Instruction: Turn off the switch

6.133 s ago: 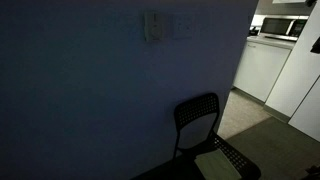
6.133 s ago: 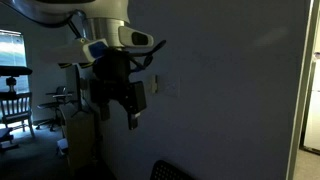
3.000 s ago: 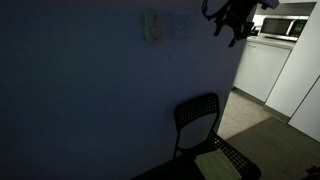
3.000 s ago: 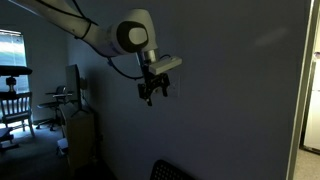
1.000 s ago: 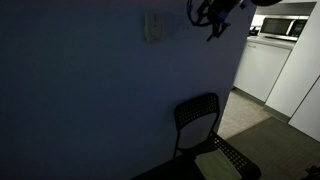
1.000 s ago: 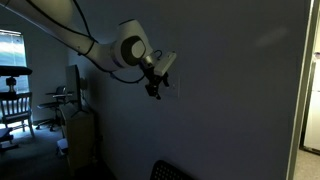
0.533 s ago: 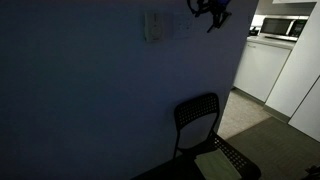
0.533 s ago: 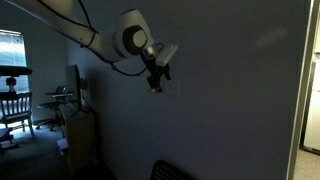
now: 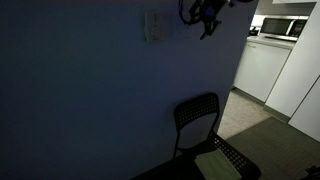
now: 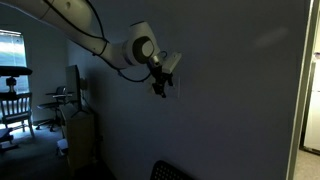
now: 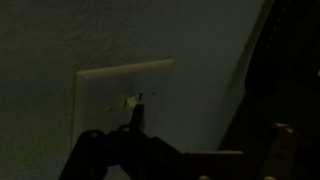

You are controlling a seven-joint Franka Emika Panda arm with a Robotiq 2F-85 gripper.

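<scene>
One arm: a white robot arm with rounded, smooth joints (image 10: 128,48) reaches in from the upper side towards the wall, a dark cable looping beside it.
Claw: the dark, angular claw (image 9: 205,18) is up near the top of the wall; in the wrist view (image 11: 210,118) its two fingers stand well apart with only bare wall between them, so it is wide open and holds nothing.
Fingers: one dark, slim fingertip (image 11: 136,112) lies in front of the middle of the plate; the other, paler, shows at the lower edge of the wrist view (image 11: 283,142).
Switch: the small pale grey-white rectangular wall plate (image 9: 153,27) is mounted flat and high on the wall. In the wrist view (image 11: 110,88) it looks smooth, with squared corners and a small raised centre just beside the dark fingertip.
Contact: too dim to tell whether the fingertip touches the raised centre.
Wall: a broad, flat, matt dark blue-grey wall (image 9: 80,100), faintly grainy in the wrist view.
Chair: a black chair with a rounded, perforated backrest (image 9: 198,118) stands on the floor against the wall, well below the plate; a pale flat square pad (image 9: 218,162) lies on its seat.
Beyond the wall's edge: smooth white cabinet fronts (image 9: 262,68) and a boxy microwave (image 9: 285,27) stand in brighter light.
Light: the room is very dim, so fine surface detail is mostly lost.
</scene>
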